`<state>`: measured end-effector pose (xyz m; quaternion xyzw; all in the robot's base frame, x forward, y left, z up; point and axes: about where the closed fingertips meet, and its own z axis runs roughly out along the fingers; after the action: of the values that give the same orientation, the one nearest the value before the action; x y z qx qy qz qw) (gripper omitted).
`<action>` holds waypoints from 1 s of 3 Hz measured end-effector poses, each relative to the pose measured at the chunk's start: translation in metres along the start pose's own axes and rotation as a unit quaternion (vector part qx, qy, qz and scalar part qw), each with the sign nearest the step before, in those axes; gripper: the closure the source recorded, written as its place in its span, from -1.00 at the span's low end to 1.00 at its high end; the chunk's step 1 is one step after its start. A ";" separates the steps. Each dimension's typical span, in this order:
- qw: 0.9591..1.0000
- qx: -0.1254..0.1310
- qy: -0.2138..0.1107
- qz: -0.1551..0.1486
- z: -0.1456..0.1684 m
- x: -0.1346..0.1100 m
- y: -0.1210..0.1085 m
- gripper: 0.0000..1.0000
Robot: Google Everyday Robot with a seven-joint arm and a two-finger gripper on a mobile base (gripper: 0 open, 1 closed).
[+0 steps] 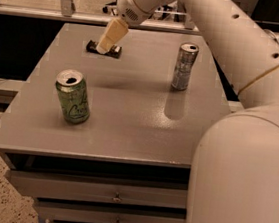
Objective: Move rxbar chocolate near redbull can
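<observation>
Gripper (104,46): over far-left part of table (128,122); tip in front of the rxbar in view, contact uncertain
Jaws: apart or together, cannot tell
Rxbar (115,52): flat on table, far left; partly hidden behind gripper tip; well apart from redbull can
Redbull can (185,67): upright, far right
Green can (73,97): upright, near left; top opened

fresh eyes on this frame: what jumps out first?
The big white arm fills the right foreground and arcs along the top edge. It ends in the claw, which shows in front of the rxbar chocolate at the far left of the grey table, contact uncertain. Next come two upright cans: an open green can at near left and the redbull can at far right, well apart from the bar.
</observation>
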<state>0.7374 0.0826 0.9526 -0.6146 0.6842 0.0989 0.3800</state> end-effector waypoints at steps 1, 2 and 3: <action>1.000 -0.008 0.005 0.020 0.035 0.002 -0.006 -1.00; 0.995 -0.037 0.057 0.069 0.096 0.029 -0.002 -1.00; 0.990 -0.053 0.088 0.096 0.128 0.047 0.000 -0.92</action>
<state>0.7904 0.1236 0.8343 -0.5712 0.7650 0.1163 0.2738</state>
